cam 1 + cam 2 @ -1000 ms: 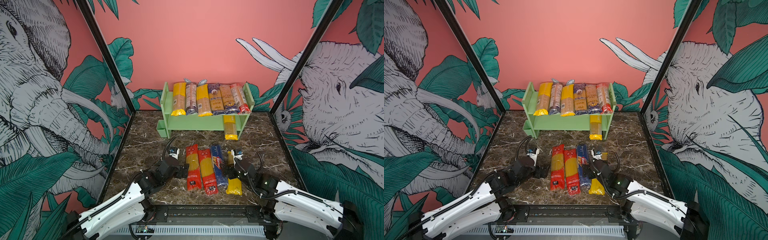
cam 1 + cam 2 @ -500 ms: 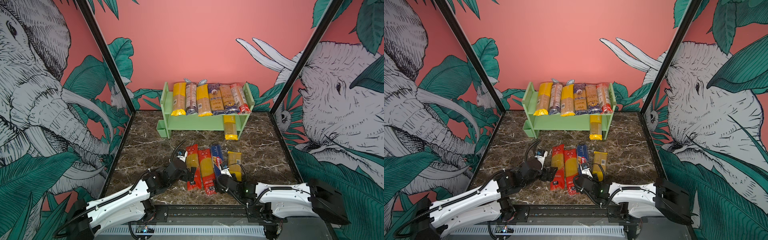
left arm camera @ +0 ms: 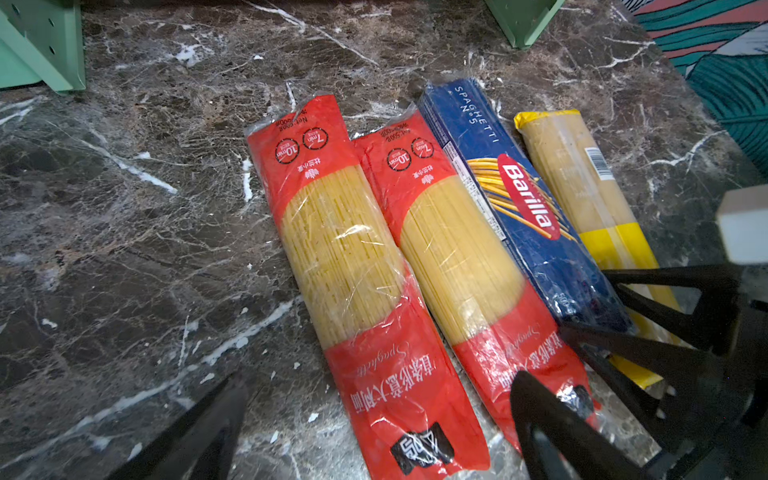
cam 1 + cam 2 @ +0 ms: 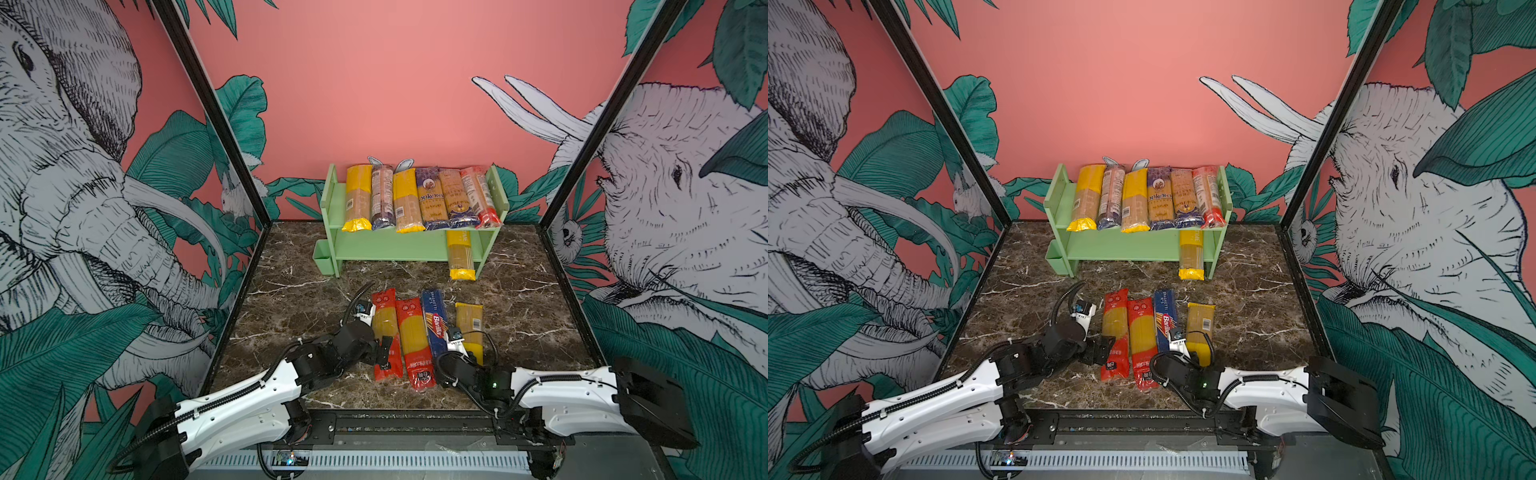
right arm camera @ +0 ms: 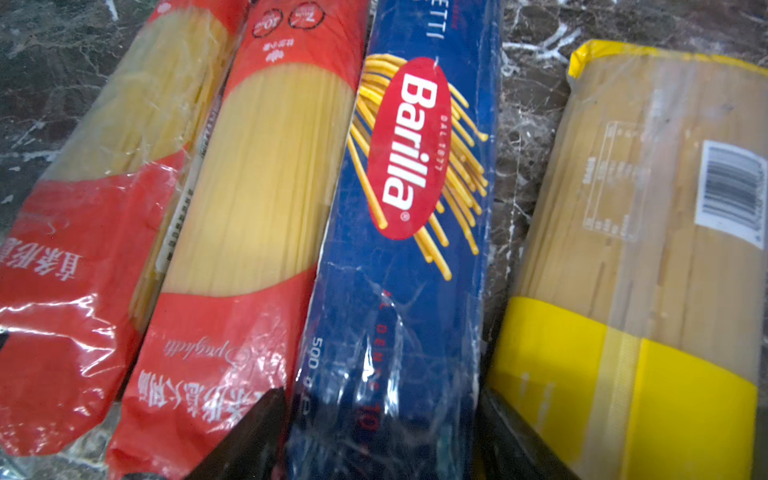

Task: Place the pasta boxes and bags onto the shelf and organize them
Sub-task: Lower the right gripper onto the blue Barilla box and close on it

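Note:
Four pasta packs lie side by side on the marble: a red-ended bag (image 4: 384,324) (image 3: 345,249), a second red-ended bag (image 4: 413,340) (image 3: 457,249), a blue Barilla pack (image 4: 434,320) (image 5: 399,270) and a yellow-ended bag (image 4: 469,324) (image 5: 623,332). My right gripper (image 5: 382,436) (image 4: 439,355) is shut on the Barilla pack's near end, which still rests on the marble. My left gripper (image 3: 374,419) (image 4: 384,353) stands open astride the first red bag's near end. The green shelf (image 4: 395,249) (image 4: 1125,245) holds several packs on top and one yellow-ended pack (image 4: 460,255) below.
A small green cup (image 4: 322,257) hangs on the shelf's left side. Printed walls with black corner posts close in the marble floor on three sides. The lower tier is bare left of the single pack. Marble shows between the shelf and the row of packs.
My right gripper has moved left from the yellow-ended bag to the Barilla pack, its arm has dropped low, and its jaws have narrowed. My left gripper has edged over the first red bag.

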Available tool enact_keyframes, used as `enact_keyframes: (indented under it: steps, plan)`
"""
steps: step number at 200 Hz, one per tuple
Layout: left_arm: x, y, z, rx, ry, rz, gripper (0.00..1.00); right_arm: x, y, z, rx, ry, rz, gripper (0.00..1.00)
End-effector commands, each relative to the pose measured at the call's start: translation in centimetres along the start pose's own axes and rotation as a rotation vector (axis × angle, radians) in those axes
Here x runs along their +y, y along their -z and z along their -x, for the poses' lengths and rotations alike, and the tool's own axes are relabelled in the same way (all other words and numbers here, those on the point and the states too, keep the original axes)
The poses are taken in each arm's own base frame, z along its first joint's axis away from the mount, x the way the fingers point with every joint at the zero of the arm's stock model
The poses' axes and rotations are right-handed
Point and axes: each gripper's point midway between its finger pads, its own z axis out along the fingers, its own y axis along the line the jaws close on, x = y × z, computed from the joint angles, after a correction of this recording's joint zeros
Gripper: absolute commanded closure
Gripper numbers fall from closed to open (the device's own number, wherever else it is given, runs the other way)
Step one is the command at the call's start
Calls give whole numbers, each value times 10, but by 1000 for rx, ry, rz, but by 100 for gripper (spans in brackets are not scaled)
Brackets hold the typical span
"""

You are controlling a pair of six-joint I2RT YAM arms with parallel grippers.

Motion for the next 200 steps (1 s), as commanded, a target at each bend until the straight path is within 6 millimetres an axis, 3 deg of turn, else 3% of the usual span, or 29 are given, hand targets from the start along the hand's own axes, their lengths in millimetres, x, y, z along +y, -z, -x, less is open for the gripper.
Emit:
enact_keyframes:
  steps: [1, 42, 77, 105, 162, 200]
  plan:
    - [-1, -1, 4, -20, 15, 3, 1, -8, -4, -11, 20, -4, -27, 29]
    - [-2, 0, 6, -20, 8, 10, 1, 3, -17, -20, 61, 18, -20, 18]
    - [2, 4, 9, -26, 3, 26, 1, 5, -29, -36, 114, 13, -39, 22]
    - [6, 11, 12, -43, 0, 40, 1, 0, -29, -43, 127, -1, -42, 35]
    - [11, 22, 21, -69, -17, 65, 1, -16, -21, -49, 132, 25, -88, 72]
    - [14, 30, 27, -90, -22, 72, 1, -14, -12, -35, 74, 20, -54, 82]
